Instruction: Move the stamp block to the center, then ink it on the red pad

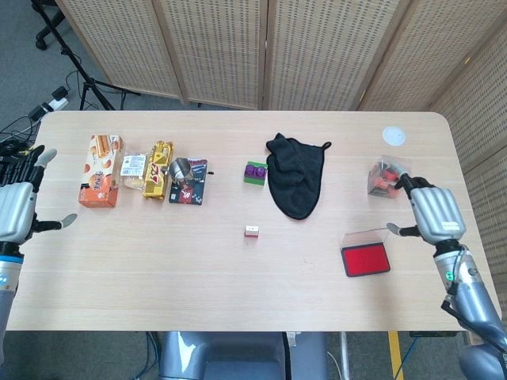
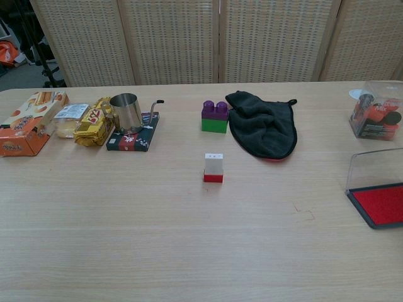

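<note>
The stamp block [image 1: 252,231] [image 2: 213,167], white with a red base, stands upright near the middle of the table. The red ink pad [image 1: 365,260] [image 2: 380,204] lies to its right with its clear lid raised. My left hand [image 1: 14,207] hangs at the table's left edge, fingers apart and holding nothing. My right hand [image 1: 433,212] is over the table's right side, just right of the pad, fingers spread and empty. The chest view shows neither hand.
A black cloth [image 1: 295,176] and a purple-green brick [image 1: 254,172] lie behind the stamp. Snack packs [image 1: 101,169], a metal cup [image 1: 181,169] on a dark packet, and a clear box of red items [image 1: 387,177] line the back. A white disc [image 1: 394,135] sits far right.
</note>
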